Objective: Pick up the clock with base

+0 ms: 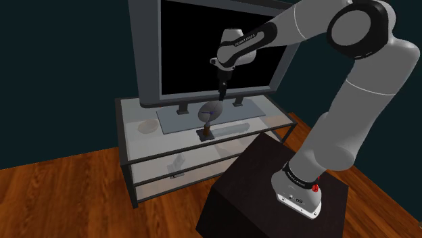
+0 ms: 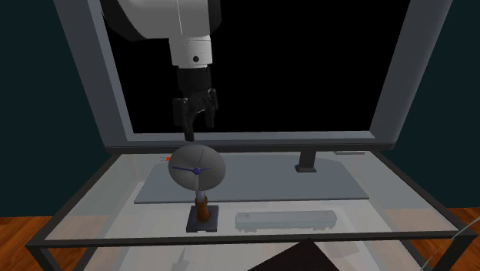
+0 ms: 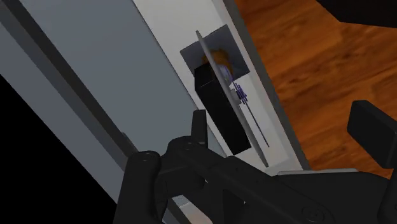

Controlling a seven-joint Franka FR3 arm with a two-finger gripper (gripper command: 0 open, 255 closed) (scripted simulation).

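Dark teal walls and a wood floor (image 1: pixel 74 196) enclose a grey-framed TV stand (image 1: pixel 120 138) with a glass top. A television (image 1: pixel 216 47) with a black screen stands at the far side of this top.

Task item: the clock (image 2: pixel 198 169) stands upright near the front edge of the glass. It has a grey round dial with blue hands, a brownish stem and a small dark square base (image 2: pixel 202 219). A pale long object (image 2: pixel 286 220) lies just beside the base, toward the second exterior view's right.

Gripper (image 2: pixel 197 127): positioned directly above the dial and pointing down. Its fingers (image 3: pixel 199 127) stand apart and touch nothing. In the wrist view the dial appears edge-on between them.
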